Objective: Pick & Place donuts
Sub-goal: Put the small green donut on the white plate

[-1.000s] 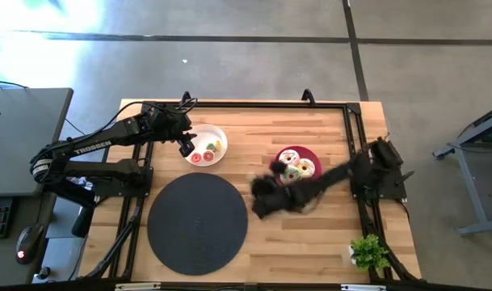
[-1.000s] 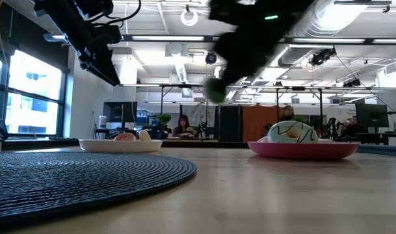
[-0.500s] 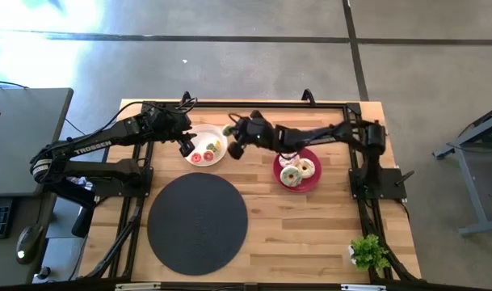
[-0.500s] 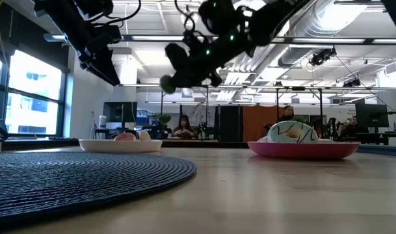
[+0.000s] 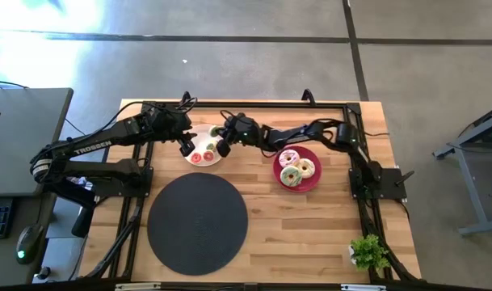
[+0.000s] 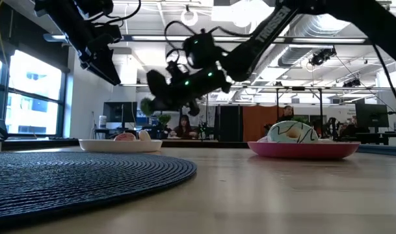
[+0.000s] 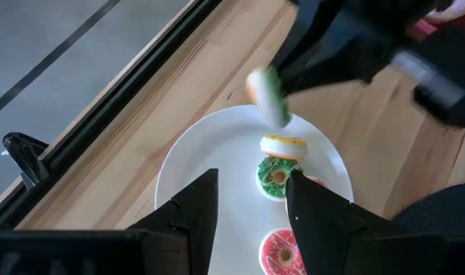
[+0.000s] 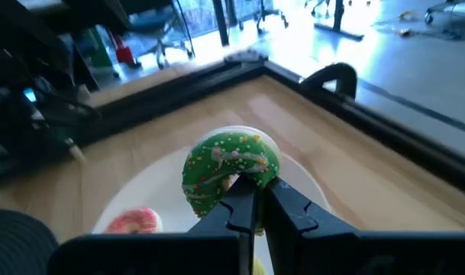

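Note:
My right gripper [image 5: 221, 148] is shut on a green-iced donut [image 8: 230, 172] and hangs in the air over the right side of the white plate [image 5: 216, 133]. The same green-iced donut [image 6: 147, 106] also shows in the low view and the left wrist view [image 7: 266, 95]. On the white plate [image 7: 194, 156] lie a yellow-white donut [image 7: 282, 145], a small green donut [image 7: 276, 176] and two pink-red donuts [image 7: 279, 250]. My left gripper [image 5: 185, 145] is open above the plate's left edge. The red plate [image 5: 314, 182] holds three larger iced donuts [image 5: 296, 167]. My right gripper pinches the green-iced donut by the part of its ring nearest the gripper [image 8: 243, 183], between the two fingers [image 8: 282, 202]. It comes from the table's right, slanting down. The donut stands on edge, icing facing the wrist camera, lifted clear above the white plate.
A round black woven mat [image 5: 197, 224] lies on the table's near left part. A small green potted plant [image 5: 368, 252] stands at the near right corner. A black frame [image 5: 254, 104] runs around the table. Bare wood lies between the mat and the plant.
My right arm has swung from the near side of the red plate toward the far edge and then left, carrying the green-iced donut over to the white plate. It now reaches stretched out across the table. The left arm has kept still.

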Tool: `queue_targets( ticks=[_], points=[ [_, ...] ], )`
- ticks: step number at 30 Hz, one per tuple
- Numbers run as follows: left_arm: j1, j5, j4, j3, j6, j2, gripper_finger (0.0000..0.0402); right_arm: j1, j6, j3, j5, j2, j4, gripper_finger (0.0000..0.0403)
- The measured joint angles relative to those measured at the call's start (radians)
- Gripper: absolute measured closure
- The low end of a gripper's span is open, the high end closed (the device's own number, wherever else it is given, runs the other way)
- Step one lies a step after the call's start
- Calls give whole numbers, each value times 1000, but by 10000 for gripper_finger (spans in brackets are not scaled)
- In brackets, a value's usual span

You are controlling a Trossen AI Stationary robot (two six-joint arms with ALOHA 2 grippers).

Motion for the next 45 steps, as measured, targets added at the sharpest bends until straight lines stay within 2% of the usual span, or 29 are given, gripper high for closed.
queue_targets(
  ticks=[11, 20, 30, 37, 45],
  points=[
    [0, 1, -2, 0, 0, 0, 254, 2, -35, 245, 30, 147, -211, 388],
    [0, 12, -19, 0, -4, 0, 254, 2, -19, 241, 18, 150, -250, 367],
    [0, 36, -19, 0, -6, 0, 254, 2, -42, 241, 30, 149, -251, 284],
    [0, 36, -17, -1, -5, 0, 254, 3, -50, 240, -32, 137, -233, 250],
    [0, -21, 199, -126, 0, 55, 254, 3, -42, 240, -73, 137, -182, 251]
  ],
)
